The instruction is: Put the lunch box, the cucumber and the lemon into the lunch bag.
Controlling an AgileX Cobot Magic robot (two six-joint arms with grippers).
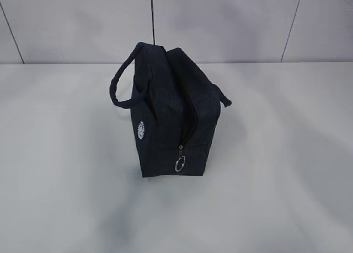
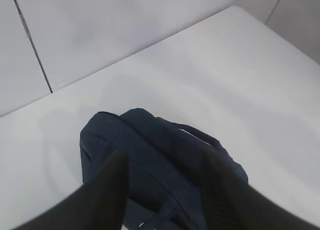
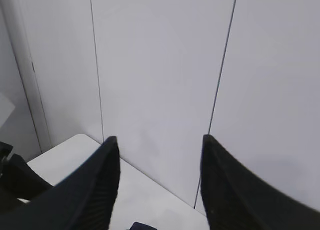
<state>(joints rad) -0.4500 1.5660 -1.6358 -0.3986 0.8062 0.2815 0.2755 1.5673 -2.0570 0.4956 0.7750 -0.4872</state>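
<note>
The lunch bag point(image 1: 165, 115), dark navy fabric, stands alone on the white table with its narrow end toward the exterior camera. Its top zipper gapes partly open, and the metal ring pull point(image 1: 180, 163) hangs low on the near end. A white round logo point(image 1: 140, 130) marks its left side. Neither gripper shows in the exterior view. My left gripper point(image 2: 165, 152) is open, looking down on the lunch bag point(image 2: 150, 140) without touching it. My right gripper point(image 3: 160, 138) is open and empty, facing the wall. The lunch box, cucumber and lemon are out of view.
A loop handle point(image 1: 124, 79) arches off the bag's left side and another pokes out on the right point(image 1: 225, 101). The white table point(image 1: 66, 181) ends at a panelled wall point(image 1: 220, 21). A dark shape point(image 3: 10, 180) sits at the left edge of the right wrist view.
</note>
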